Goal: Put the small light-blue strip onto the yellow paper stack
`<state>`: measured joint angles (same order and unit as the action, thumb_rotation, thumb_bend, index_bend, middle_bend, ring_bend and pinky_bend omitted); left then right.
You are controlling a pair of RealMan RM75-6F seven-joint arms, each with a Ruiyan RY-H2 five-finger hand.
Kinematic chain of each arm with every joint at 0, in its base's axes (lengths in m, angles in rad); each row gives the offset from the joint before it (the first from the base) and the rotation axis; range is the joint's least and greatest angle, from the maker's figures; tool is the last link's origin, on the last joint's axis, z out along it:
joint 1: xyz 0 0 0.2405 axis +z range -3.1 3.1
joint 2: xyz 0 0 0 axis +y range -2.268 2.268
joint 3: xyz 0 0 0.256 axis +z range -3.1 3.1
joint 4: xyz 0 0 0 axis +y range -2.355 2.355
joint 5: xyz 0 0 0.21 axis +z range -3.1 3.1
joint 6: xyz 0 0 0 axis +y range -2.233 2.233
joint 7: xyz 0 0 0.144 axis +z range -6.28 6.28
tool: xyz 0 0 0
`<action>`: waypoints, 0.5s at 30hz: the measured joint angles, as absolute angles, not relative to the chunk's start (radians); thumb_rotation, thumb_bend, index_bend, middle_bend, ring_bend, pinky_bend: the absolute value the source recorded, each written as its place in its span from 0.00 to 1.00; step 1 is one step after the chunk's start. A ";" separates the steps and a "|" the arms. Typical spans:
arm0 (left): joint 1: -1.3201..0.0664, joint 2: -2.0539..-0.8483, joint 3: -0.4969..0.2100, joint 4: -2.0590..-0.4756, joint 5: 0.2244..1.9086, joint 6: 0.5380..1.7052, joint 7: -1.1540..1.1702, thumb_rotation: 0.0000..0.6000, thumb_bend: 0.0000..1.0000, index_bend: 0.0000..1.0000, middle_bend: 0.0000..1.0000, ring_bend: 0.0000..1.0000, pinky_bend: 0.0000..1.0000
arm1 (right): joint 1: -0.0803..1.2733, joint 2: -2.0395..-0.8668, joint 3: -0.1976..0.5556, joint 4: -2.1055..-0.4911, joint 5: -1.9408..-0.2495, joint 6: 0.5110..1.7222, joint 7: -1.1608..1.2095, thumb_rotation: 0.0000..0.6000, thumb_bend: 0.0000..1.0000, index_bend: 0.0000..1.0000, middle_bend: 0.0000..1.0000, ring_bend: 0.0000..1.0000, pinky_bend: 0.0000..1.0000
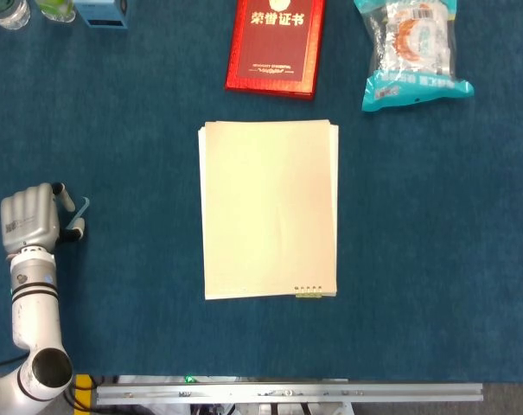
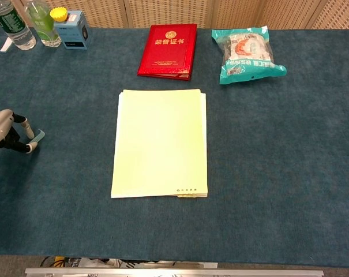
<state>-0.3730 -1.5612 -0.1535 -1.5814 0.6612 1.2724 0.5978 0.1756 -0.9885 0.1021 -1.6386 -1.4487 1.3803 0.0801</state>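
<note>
Blue cloth covers the bench (image 2: pixel 289 173), with wooden panels behind it in the chest view. At the far left edge, the left hand (image 1: pixel 29 222) has its fingers (image 2: pixel 27 128) closed in a pinch on the small light-blue strip (image 1: pixel 82 207) (only a short end of it shows past the fingertips), well apart from the yellow paper stack (image 2: pixel 160 142) lying mid-bench. Beyond the stack lie a red certificate book (image 2: pixel 167 50) and a teal snack bag (image 2: pixel 249 54). Two bottles (image 2: pixel 24 23) and a small blue box (image 2: pixel 73 30) stand at the far left corner.
</note>
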 measured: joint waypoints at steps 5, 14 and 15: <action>-0.371 -1.559 -0.154 -1.583 0.657 1.274 0.597 0.98 0.30 0.52 1.00 1.00 1.00 | 0.175 -0.989 0.101 -1.641 -1.450 1.379 0.079 1.00 0.09 0.15 0.26 0.12 0.23; -0.378 -1.572 -0.157 -1.572 0.646 1.268 0.606 1.00 0.33 0.55 1.00 1.00 1.00 | 0.170 -0.986 0.101 -1.644 -1.448 1.383 0.078 1.00 0.09 0.15 0.26 0.12 0.23; -0.378 -1.573 -0.157 -1.571 0.645 1.268 0.606 1.00 0.33 0.55 1.00 1.00 1.00 | 0.170 -0.986 0.101 -1.644 -1.447 1.383 0.078 1.00 0.09 0.15 0.26 0.12 0.23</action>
<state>-0.3781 -1.5727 -0.1571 -1.5709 0.6448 1.2684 0.6064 0.1696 -0.9856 0.1008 -1.6436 -1.4471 1.3835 0.0784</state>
